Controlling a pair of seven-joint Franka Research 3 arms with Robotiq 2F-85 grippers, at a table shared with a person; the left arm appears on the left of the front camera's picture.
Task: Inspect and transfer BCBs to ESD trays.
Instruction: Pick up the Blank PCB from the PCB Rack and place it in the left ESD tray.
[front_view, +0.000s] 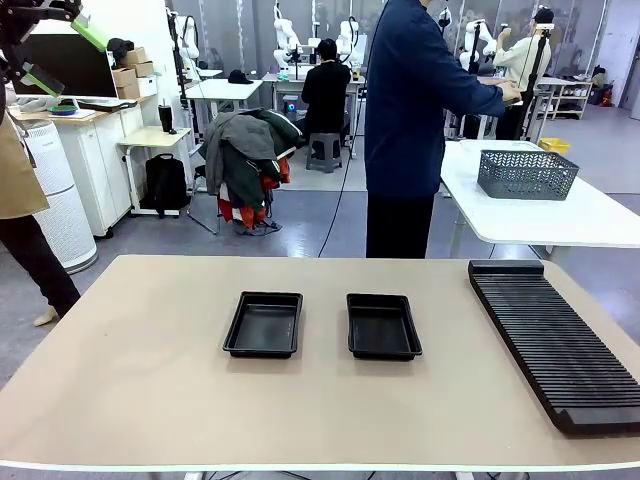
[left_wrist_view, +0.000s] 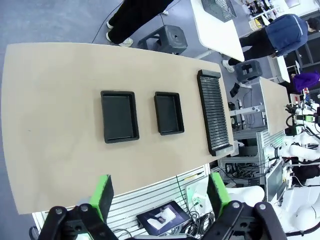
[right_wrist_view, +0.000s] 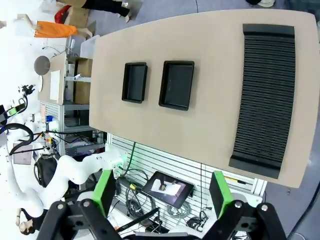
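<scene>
Two shallow black plastic ESD trays (front_view: 263, 324), matte, with raised rims and rounded corners, lay side by side but apart at the middle of the smooth beige worktop (front_view: 150, 350). A long ribbed black rack (front_view: 555, 343) lay to their right. Both the left arm's fingers (left_wrist_view: 102, 195) and the right arm's fingers (right_wrist_view: 218, 192), green-padded, stood spread wide, high over the worktop's near side and well apart from either tray.
</scene>
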